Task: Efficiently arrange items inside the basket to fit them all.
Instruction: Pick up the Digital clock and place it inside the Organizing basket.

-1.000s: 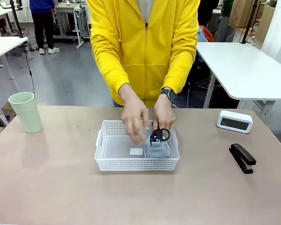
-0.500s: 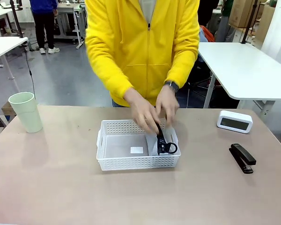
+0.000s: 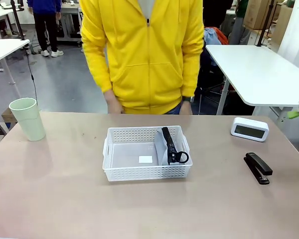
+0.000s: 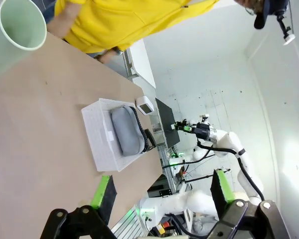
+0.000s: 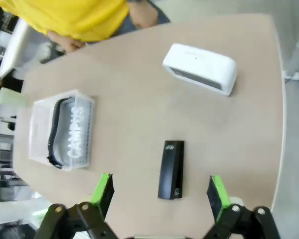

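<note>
The white basket [image 3: 131, 155] sits mid-table. A grey pouch [image 3: 165, 151] stands on its edge against the basket's right end, zipper and ring pull up. Far left stands the pale green cup [image 3: 28, 118]. At the right are the white box [image 3: 249, 129] and the black stapler [image 3: 257, 167]. My right gripper [image 5: 160, 196] hangs open high above the stapler [image 5: 170, 169], with the white box [image 5: 200, 67] and basket [image 5: 78, 130] beyond; its tip shows at the table's right edge [image 3: 298, 112]. My left gripper [image 4: 162, 194] is open, facing the basket [image 4: 97, 134], pouch [image 4: 127, 130] and cup [image 4: 15, 35].
A person in a yellow hoodie [image 3: 144, 55] stands at the far side, hands [image 3: 112, 105] down by the table edge. A small white label [image 3: 145, 160] lies on the basket floor. Bare tabletop [image 3: 65, 199] surrounds the basket. Another white table [image 3: 259, 74] stands behind right.
The person has let go of the pouch, now on edge at the basket's right end, and drawn both hands back. My right gripper's tip has come into the front view.
</note>
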Controlling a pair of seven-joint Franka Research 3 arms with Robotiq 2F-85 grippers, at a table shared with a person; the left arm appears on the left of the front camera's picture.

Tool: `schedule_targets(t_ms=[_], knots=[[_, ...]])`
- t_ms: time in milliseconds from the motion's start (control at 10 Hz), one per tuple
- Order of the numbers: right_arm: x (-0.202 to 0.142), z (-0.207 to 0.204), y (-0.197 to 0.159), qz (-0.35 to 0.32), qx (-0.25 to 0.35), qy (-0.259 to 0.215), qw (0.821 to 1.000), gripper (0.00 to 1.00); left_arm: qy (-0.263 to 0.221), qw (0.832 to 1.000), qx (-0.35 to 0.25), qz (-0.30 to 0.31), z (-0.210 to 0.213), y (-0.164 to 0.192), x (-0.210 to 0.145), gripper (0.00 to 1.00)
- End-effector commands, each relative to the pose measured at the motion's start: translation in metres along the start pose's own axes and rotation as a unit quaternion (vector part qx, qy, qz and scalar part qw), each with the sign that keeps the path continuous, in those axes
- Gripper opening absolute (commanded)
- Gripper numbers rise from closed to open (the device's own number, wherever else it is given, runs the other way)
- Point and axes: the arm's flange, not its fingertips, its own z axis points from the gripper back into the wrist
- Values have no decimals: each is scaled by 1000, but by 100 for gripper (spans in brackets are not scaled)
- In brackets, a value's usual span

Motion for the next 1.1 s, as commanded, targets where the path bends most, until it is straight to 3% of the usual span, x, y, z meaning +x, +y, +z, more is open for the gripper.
schedule_targets(t_ms=[0, 200, 500, 600, 700, 1000], knots=[[45, -35, 23, 23, -111, 17, 993, 100, -8, 1000, -13, -12, 0, -2, 1, 100], [81, -81, 43, 45, -177, 50, 982, 100, -8, 1000, -13, -12, 0, -2, 1, 100], [109, -117, 41, 66, -197, 79, 975, 100, -8, 1000, -13, -12, 0, -2, 1, 100], [106, -97, 37, 44, -169, 43, 984, 100, -8, 1000, -13, -12, 0, -2, 1, 100], [95, -126, 37, 71, -195, 72, 976, 100, -8, 1000, -13, -12, 0, -2, 1, 100], [95, -126, 37, 71, -195, 72, 976, 100, -8, 1000, -13, -12, 0, -2, 1, 100]])
